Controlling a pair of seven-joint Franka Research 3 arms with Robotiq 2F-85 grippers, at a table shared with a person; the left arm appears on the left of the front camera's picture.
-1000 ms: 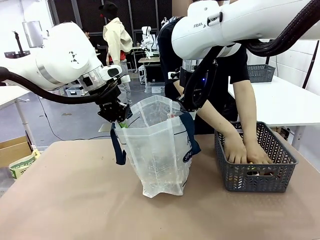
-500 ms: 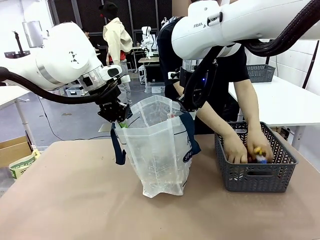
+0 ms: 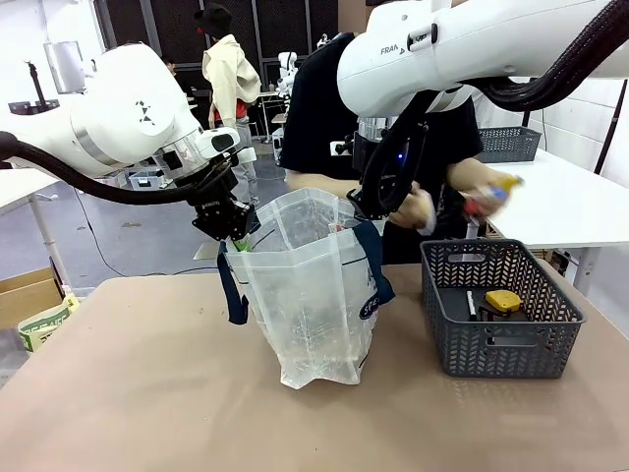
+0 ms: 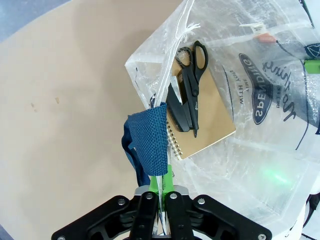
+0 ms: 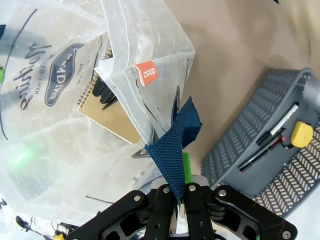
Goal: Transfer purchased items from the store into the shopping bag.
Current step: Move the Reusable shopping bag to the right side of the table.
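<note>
Left gripper [image 3: 239, 239] and right gripper [image 3: 362, 211] clamped on shopping bag [image 3: 310, 305] rim; hand [image 3: 480, 189] at basket's [image 3: 491, 346] 12 o'clock holds blurred, maybe-yellow item [image 3: 503, 185].

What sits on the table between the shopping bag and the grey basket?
Nothing: in the front view, the tabletop between the shopping bag and the basket is bare.
</note>
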